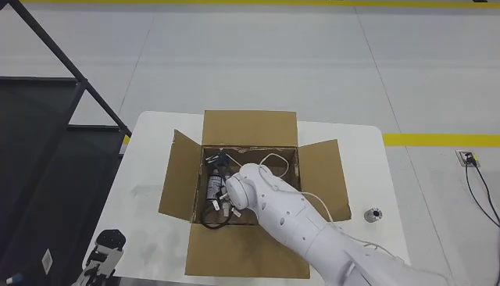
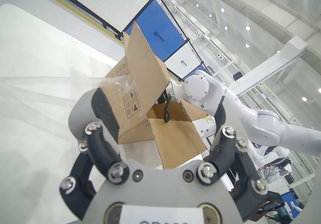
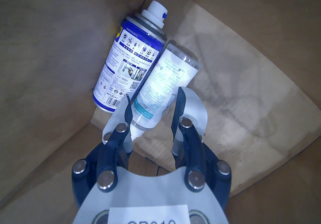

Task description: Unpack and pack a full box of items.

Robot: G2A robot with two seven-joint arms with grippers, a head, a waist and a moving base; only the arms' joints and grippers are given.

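we see the cardboard box (image 1: pixel 250 127) standing open on the white counter (image 1: pixel 148 176), its four flaps spread outward. inside, a blue spray can (image 3: pixel 128 66) with a white cap and a white-labelled bottle (image 3: pixel 165 76) lie side by side, touching, in a corner.

A white table (image 1: pixel 144 169) is seen, on whose middle an open cardboard box (image 1: pixel 250 127) is set with its four flaps spread outward. A small silver cylinder (image 1: pixel 373 215) is placed on the right side, near the box's right flap and not touching it.
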